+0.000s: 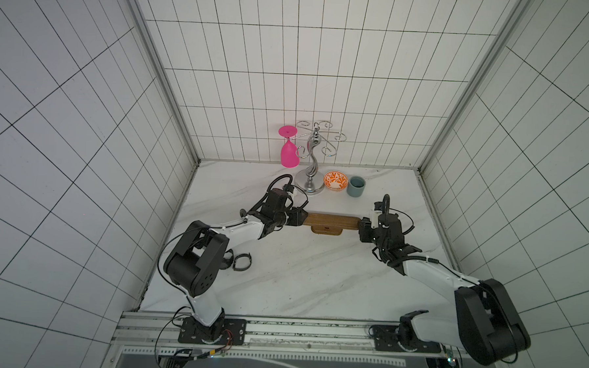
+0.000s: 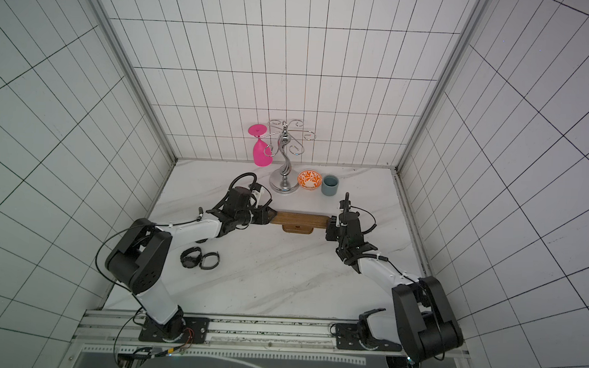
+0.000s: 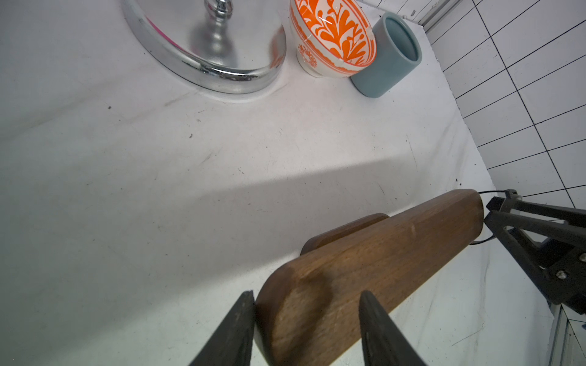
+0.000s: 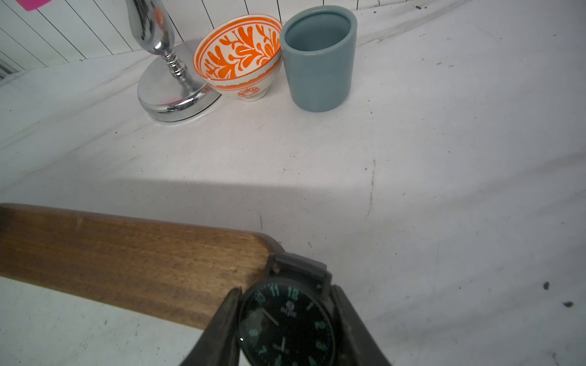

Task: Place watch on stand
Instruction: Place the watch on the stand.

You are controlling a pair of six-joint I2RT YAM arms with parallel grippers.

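In both top views I see the stand (image 1: 330, 221) (image 2: 301, 219) in the middle of the bench (image 1: 316, 288), with its brown bar lying crosswise. The left jaws are at one end of the bar and the right jaws at the opposite end. Behind the stand, near the back wall, there is a chrome glass rack (image 1: 312, 165) with a pink glass (image 1: 289, 155) hanging upside down. Beside the rack are an orange-patterned bowl (image 1: 335, 181) and a grey-blue cup (image 1: 356, 186). Two spare watches (image 2: 191, 257) lie side by side on the bench, close to the left arm (image 2: 140, 253).

In the left wrist view, the left jaws are part open around the rounded end of the stand (image 3: 380, 253), one finger on each side.

In the right wrist view, the right jaws grasp the watch (image 4: 287, 326) by its case, with the black dial and green numerals facing up. The watch is right at the end of the stand (image 4: 126, 260). I cannot tell if its strap is around the bar.
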